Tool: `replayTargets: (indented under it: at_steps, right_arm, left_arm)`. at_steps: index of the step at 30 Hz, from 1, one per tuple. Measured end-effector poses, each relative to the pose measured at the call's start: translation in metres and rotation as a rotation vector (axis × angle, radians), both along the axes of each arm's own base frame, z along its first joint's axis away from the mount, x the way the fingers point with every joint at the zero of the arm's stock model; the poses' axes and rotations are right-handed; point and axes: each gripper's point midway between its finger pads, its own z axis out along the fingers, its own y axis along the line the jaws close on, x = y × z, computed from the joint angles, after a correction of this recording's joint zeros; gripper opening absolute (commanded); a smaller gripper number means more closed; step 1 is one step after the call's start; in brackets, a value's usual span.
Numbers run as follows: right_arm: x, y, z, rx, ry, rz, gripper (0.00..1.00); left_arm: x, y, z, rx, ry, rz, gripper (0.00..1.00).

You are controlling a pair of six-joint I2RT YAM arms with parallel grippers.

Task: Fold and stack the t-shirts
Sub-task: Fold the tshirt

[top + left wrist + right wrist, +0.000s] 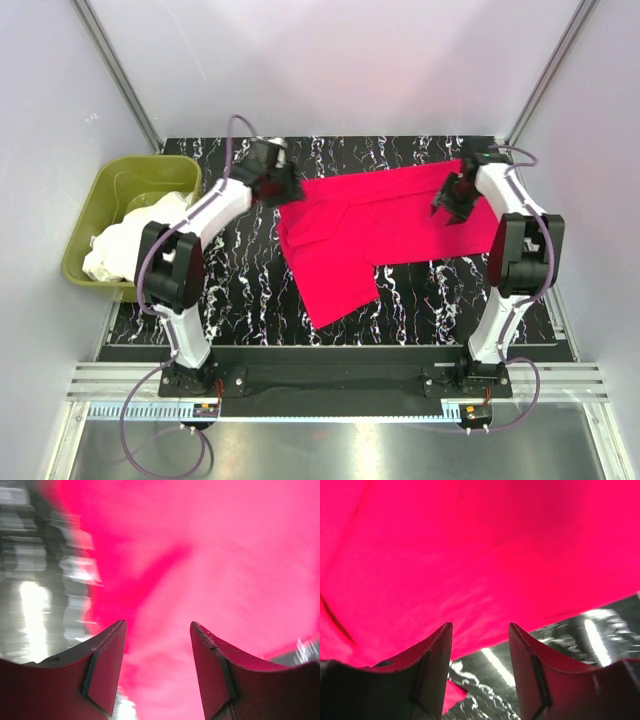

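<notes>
A crimson-red t-shirt [365, 235] lies spread on the black marbled table, one part reaching down toward the near side. White t-shirts [130, 235] are heaped in the olive-green tub at the left. My left gripper [283, 187] hovers over the red shirt's upper left corner, jaws apart, red cloth [200, 555] below them and nothing between. At the shirt's upper right part my right gripper [452, 207] is open too, above the red cloth's edge [470, 555], with bare table showing between its fingertips [445, 630].
The olive-green tub [95, 200] stands at the table's left edge. Black marbled table [240, 280] shows round the shirt. Walls enclose the back and both sides.
</notes>
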Motion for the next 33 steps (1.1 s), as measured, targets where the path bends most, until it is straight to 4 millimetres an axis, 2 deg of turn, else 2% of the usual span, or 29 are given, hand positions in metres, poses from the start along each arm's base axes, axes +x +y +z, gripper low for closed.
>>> replayTargets:
  at_steps: [2, 3, 4, 5, 7, 10, 12, 15, 24, 28, 33]
  right_arm:
    - [0.006, -0.027, 0.004, -0.011, -0.015, -0.071, 0.57]
    - [0.008, -0.037, 0.006, -0.017, -0.018, -0.095, 0.57]
    - [0.010, -0.042, 0.006, -0.022, -0.020, -0.107, 0.57]
    - [0.014, -0.043, 0.007, -0.024, -0.025, -0.108, 0.56]
    - [0.021, -0.039, 0.005, -0.024, -0.029, -0.092, 0.54]
    - [0.022, -0.031, -0.005, -0.021, -0.008, -0.066, 0.54]
    - [0.021, -0.028, -0.013, -0.022, 0.011, -0.051, 0.55]
    - [0.017, -0.028, -0.025, -0.027, 0.038, -0.039, 0.56]
    - [-0.012, -0.029, -0.071, -0.045, 0.159, -0.007, 0.58]
    - [-0.018, -0.028, -0.072, -0.051, 0.142, -0.018, 0.58]
    - [-0.047, -0.020, -0.072, -0.019, 0.153, -0.064, 0.57]
  left_arm:
    - [-0.019, -0.044, 0.006, -0.030, -0.023, -0.116, 0.57]
    - [-0.030, -0.065, 0.003, -0.038, -0.019, -0.173, 0.55]
    - [-0.041, -0.080, -0.005, -0.038, -0.006, -0.219, 0.48]
    - [-0.052, -0.093, -0.015, -0.035, 0.016, -0.259, 0.47]
    - [-0.068, -0.104, -0.041, -0.017, 0.071, -0.305, 0.46]
    - [-0.089, -0.094, -0.085, 0.024, 0.173, -0.307, 0.47]
    - [-0.098, -0.085, -0.101, 0.039, 0.220, -0.292, 0.49]
    - [-0.092, -0.081, -0.100, 0.040, 0.210, -0.273, 0.50]
    - [-0.095, -0.076, -0.102, 0.037, 0.214, -0.231, 0.50]
    - [-0.105, -0.068, -0.103, 0.046, 0.217, -0.216, 0.50]
    - [-0.119, -0.055, -0.104, 0.067, 0.223, -0.205, 0.50]
